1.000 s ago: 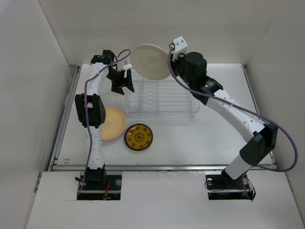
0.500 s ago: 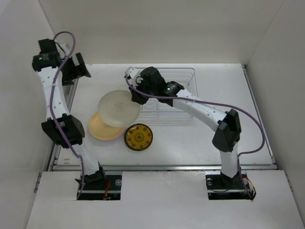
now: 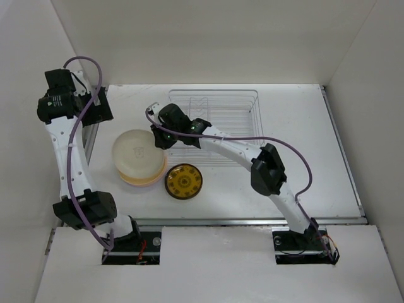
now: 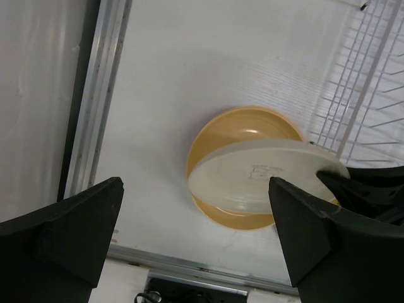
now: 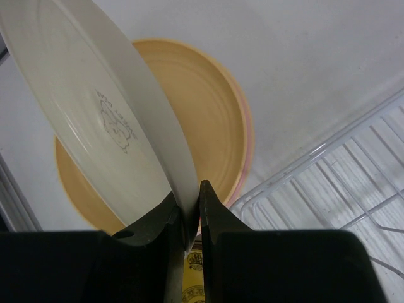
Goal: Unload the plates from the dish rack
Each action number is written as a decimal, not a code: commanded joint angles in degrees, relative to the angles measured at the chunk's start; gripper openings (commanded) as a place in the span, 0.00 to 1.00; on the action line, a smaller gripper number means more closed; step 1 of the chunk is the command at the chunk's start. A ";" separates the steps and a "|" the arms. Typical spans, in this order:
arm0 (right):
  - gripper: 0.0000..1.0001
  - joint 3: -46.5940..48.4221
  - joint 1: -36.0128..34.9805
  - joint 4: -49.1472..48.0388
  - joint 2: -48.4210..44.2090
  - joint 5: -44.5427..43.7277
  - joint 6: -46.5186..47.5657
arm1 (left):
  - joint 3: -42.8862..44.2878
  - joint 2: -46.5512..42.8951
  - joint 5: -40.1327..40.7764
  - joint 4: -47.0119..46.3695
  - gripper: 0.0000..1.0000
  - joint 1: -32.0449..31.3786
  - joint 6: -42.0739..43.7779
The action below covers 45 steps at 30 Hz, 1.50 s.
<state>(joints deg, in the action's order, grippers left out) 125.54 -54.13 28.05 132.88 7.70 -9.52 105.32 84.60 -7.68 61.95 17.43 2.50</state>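
Observation:
My right gripper [image 3: 158, 136] is shut on the rim of a cream plate [image 3: 135, 151] and holds it tilted just above a tan plate [image 3: 146, 178] with a pink rim under it, left of the dish rack [image 3: 214, 124]. In the right wrist view the jaws [image 5: 191, 211] pinch the cream plate [image 5: 101, 107] over the tan plate [image 5: 205, 104]. A small amber patterned plate [image 3: 183, 181] lies flat near the stack. The rack shows no plates. My left gripper [image 3: 101, 112] is open and empty, raised at the far left; its wrist view [image 4: 194, 184] looks down on the cream plate [image 4: 265, 180].
A metal rail [image 3: 88, 148] runs along the table's left edge, beside the white wall. The rack's wire corner [image 5: 328, 183] lies close to the right of the stack. The right arm stretches across the rack's front left corner.
The right arm carried the cream plate from above the rack's back left down to just over the tan plate. The left arm drew back to the far left and rose.

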 commanded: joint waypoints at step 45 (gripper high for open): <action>0.99 -12.22 0.60 -1.95 -29.68 -44.64 4.69 | -2.39 -4.61 2.39 -3.06 1.00 0.67 -3.64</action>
<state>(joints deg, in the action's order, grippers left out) 117.43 -56.03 27.68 108.99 -18.48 -2.83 103.57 84.40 -8.14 61.45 17.65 0.49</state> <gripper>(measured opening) 0.992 0.997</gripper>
